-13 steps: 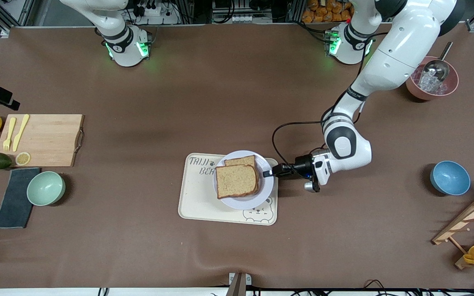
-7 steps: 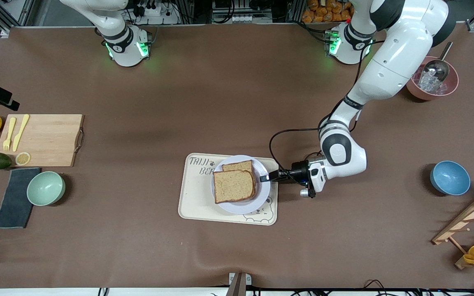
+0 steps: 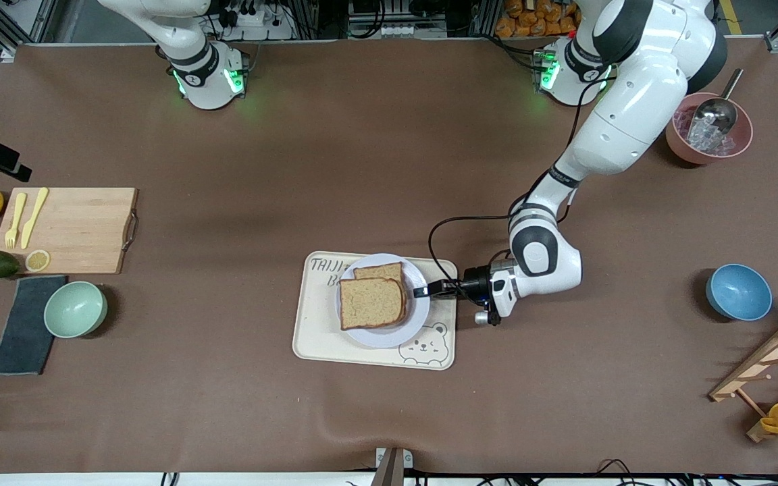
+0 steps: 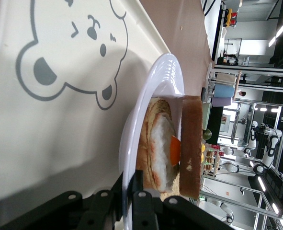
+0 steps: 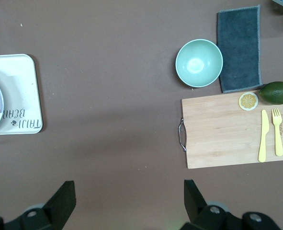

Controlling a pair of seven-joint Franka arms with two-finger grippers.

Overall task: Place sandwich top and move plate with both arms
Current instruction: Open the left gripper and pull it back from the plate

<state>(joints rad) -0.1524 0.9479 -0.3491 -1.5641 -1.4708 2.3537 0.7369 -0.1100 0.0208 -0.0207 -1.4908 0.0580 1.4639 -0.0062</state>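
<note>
Brown matting covers the surface [image 3: 362, 169], with a cream bear-printed tray [image 3: 325, 337] near its middle, toward the front camera. On the tray sits the plate [image 3: 379, 337], and on the plate lies the sandwich top [image 3: 372, 302], resting on a lower slice [image 3: 379, 271] that carries a fried egg [image 4: 172, 148], seen edge-on in the left wrist view. The left gripper [image 3: 423, 291] has its fingers [image 4: 136, 191] closed on the plate's rim at the side toward the left arm's end. A blue bowl [image 3: 738, 291] stands well apart at that end. Toward the right arm's end are a mint bowl [image 3: 75, 309], a grey cloth [image 3: 24, 331] and a cutting board [image 3: 78, 226]. The right gripper [image 5: 129, 201] waits above the bare surface, fingers [image 5: 60, 203] spread wide, holding nothing.
</note>
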